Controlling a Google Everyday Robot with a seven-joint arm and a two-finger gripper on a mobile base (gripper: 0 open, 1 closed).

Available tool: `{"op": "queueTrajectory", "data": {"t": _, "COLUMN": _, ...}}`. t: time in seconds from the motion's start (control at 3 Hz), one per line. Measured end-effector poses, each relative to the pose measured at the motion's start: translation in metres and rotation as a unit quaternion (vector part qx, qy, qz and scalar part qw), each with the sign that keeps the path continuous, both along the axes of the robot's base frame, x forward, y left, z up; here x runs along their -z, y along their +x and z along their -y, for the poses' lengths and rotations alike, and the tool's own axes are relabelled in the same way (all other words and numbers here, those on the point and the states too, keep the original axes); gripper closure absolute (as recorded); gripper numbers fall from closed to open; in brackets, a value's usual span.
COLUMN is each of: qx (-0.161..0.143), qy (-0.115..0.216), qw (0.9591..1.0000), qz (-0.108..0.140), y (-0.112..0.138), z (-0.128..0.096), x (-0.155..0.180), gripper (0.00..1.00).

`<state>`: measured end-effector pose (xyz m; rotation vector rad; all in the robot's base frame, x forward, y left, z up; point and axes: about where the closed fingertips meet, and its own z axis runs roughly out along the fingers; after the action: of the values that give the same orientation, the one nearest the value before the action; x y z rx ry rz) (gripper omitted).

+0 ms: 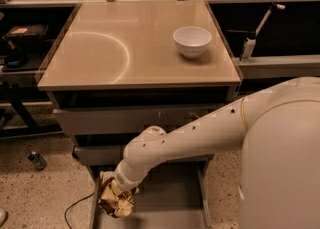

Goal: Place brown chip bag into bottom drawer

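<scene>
Gripper [119, 191]: at the lower left of the camera view, at the end of the white arm [190, 140], low in front of the cabinet; clamped on the brown chip bag, its tips largely buried in the crumpled foil

Brown chip bag [112, 204]: crinkled, dark brown with pale yellow patches, held at the gripper; positioned at the left edge of the bottom drawer, just inside its left side rail; whether it touches the drawer floor cannot be told

Bottom drawer [170, 200]: lowest of the grey drawers, pulled out toward the camera; plain flat floor visible to the right of the bag, side rail visible on the right; the arm crosses above its rear part

Middle drawer [95, 155]: grey front just above the bottom drawer, partly covered by the arm's elbow joint

Top drawer [125, 120]: grey front with light scratch marks, directly under the worktop

Worktop [100, 73]: beige, glossy, showing a pale curved arc of reflected light on its left half

White bowl [192, 40]: upright on the worktop, near the back right corner, well apart from the gripper and the bag

Spray bottle [248, 49]: white, standing on a ledge to the right of the worktop

Small bottle [36, 160]: lying on the speckled floor, left of the cabinet

Dark cable [75, 208]: trailing across the floor near the drawer's left rail
</scene>
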<state>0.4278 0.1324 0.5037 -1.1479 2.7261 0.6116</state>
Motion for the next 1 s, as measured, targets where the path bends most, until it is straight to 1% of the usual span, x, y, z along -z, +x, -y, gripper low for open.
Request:
{"op": "queueTrajectory", "data": {"t": 0.33, "qx": 0.055, "qy": -0.003, "qw": 0.9984, "qz": -0.012, "y": 0.015, "z": 0.004, "x": 0.024, "gripper": 1.0}}
{"op": "queueTrajectory", "data": {"t": 0.67, "qx": 0.055, "qy": -0.003, "qw": 0.9984, "qz": -0.012, "y": 0.015, "z": 0.004, "x": 0.024, "gripper": 1.0}}
{"op": "queueTrajectory", "data": {"t": 1.0, "qx": 0.058, "qy": 0.007, "qw": 0.9982, "qz": -0.012, "y": 0.014, "z": -0.001, "x": 0.041, "gripper": 1.0}}
